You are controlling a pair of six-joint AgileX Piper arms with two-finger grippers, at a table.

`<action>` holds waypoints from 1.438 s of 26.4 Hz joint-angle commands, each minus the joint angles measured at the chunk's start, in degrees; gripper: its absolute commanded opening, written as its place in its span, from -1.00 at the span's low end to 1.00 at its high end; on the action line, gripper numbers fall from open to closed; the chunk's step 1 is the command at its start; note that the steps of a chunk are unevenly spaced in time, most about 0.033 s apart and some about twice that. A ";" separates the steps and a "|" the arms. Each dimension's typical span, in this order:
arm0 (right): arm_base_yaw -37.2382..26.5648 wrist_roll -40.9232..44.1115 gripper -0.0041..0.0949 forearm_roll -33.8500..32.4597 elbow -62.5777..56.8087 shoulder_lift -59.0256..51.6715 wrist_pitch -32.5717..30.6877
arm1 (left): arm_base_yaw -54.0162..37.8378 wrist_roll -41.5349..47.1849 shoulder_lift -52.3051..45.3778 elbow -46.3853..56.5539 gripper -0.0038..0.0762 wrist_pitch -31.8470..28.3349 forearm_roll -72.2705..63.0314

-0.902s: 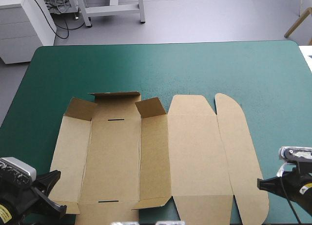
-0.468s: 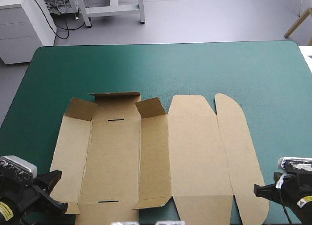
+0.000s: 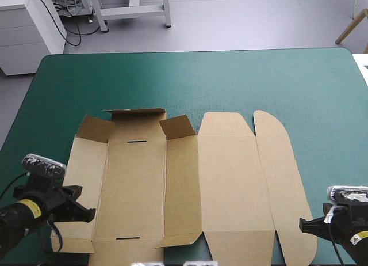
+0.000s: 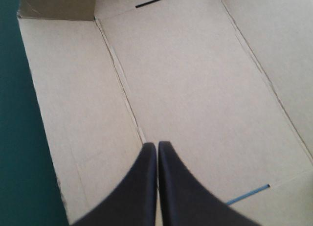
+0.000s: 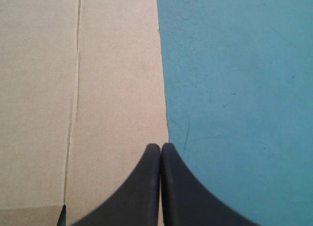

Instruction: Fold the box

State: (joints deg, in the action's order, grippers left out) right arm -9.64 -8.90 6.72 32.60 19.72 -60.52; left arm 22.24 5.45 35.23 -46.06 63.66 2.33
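Teal-green tabletop [image 3: 230,76] before us, and the brown box [image 3: 230,185] lies on it as an open sheet, with only the flaps [image 3: 135,115] at the far end of its left half tilted up. Our left gripper [image 4: 157,145] hovers over the box's left panel [image 3: 83,179], black fingers [image 4: 142,187] pressed together. Our right gripper [image 5: 161,146], tips also together, points along the box's right edge.

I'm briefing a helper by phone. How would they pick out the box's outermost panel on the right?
On the teal-green cover lies the brown box, an opened-out cut sheet. Follow it to the side by the right pincer: the last narrow strip lies flat there. Unlike the broader panel beside it, both its ends are rounded.
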 commanded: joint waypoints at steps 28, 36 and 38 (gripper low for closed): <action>0.52 -0.83 -0.96 1.06 -0.06 0.54 5.11 | -60.17 -31.13 31.54 -18.87 -0.92 5.53 -32.41; 2.66 -1.31 -0.96 1.34 -0.06 0.54 5.11 | -68.02 -37.33 32.35 -17.83 -0.90 10.60 -29.58; 2.66 -1.31 -0.96 1.34 -0.06 0.54 5.11 | -68.02 -37.46 32.35 -17.18 -0.90 10.60 -28.44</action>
State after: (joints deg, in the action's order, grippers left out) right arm -7.24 -9.62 7.59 31.24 19.72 -58.70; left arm -45.73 -31.70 68.60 -62.32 70.62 -25.43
